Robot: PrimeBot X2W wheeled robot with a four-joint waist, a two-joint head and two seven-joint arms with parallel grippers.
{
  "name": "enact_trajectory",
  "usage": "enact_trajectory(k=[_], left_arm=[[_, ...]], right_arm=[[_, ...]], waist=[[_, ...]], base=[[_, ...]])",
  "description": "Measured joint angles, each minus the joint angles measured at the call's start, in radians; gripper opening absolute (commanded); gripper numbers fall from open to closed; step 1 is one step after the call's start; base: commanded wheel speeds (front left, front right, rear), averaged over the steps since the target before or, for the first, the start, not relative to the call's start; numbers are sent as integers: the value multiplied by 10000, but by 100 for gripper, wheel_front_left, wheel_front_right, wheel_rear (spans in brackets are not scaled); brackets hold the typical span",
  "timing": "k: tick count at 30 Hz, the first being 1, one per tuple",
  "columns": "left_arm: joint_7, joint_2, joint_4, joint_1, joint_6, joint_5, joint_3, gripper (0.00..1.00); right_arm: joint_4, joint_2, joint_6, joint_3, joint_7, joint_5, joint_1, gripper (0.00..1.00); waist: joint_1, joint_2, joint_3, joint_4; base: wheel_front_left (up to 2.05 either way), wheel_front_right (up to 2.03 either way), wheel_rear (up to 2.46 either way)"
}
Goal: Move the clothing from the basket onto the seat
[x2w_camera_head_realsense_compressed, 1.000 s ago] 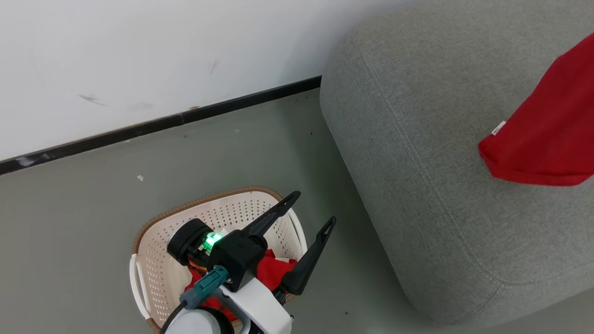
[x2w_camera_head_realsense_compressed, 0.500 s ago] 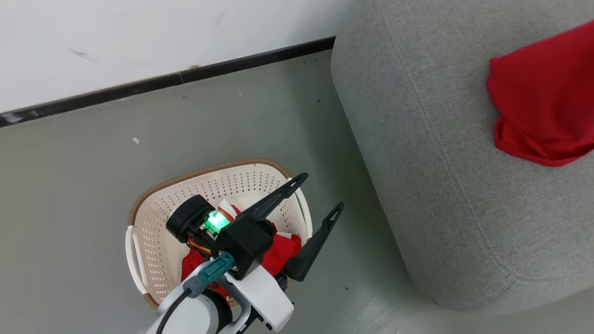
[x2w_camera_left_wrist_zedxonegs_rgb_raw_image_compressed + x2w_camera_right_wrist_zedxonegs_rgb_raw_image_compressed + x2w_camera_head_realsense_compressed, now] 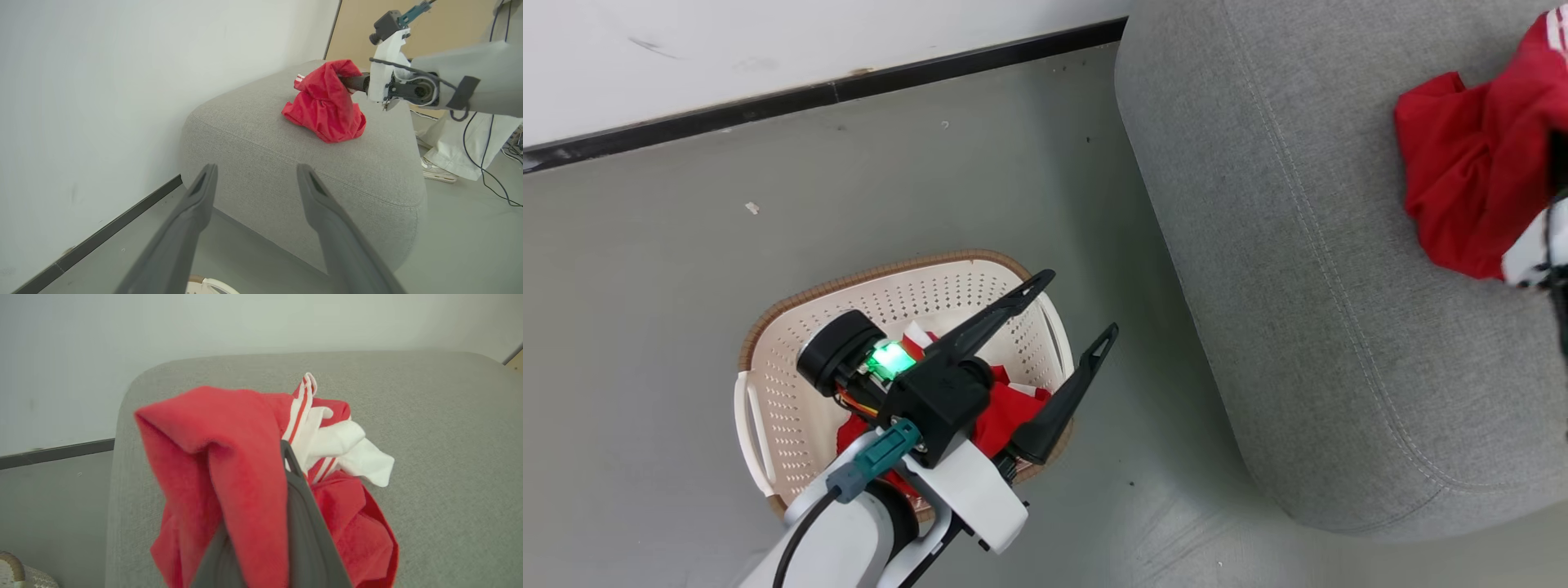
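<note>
Right pincer: clamped on a red garment; cloth draped over its fingers, lower folds resting on the seat
Left pincer: jaws wide apart, holding nothing, above the basket
Basket: more red clothing inside, under that pincer

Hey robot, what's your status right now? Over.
Right jaws shut on red garment, lower folds on sofa. Left jaws open, empty, above basket. More red clothes in basket. Person's foot beyond sofa, not blocking.
</note>
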Motion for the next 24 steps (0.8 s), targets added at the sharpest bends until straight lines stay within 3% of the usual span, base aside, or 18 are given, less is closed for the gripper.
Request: enact_trajectory(k=[6,8,10,11,12,19,24], left_arm=[[-86,29,142,-5,-10,-12,56,100],[-136,38,211,-5,-12,-13,79,100],[-165,33,244,-5,-13,-21,86,100],[-169,33,263,-5,-13,-29,88,100],[-174,33,278,-5,-13,-31,94,100],[-345,17,439,-5,-13,-102,119,100],[-510,10,583,-3,-12,-188,270,100]], right_arm=[[399,213,0,2,-134,-13,317,3],[499,267,0,-4,-161,0,346,32],[548,336,0,-6,-203,4,367,50],[552,362,0,-4,-205,13,370,78],[550,376,0,-10,-205,13,370,100],[401,355,0,6,-215,17,626,100],[-817,370,0,211,-217,17,1121,100]], waist=[[0,0,-48,-131],[0,0,-74,-177],[0,0,-105,-223],[0,0,-123,-248],[0,0,-140,-273],[0,0,-285,-461],[0,0,-425,-610]], base=[[0,0,0],[0,0,0],[0,0,0],[0,0,0],[0,0,0],[0,0,0],[0,0,0]])
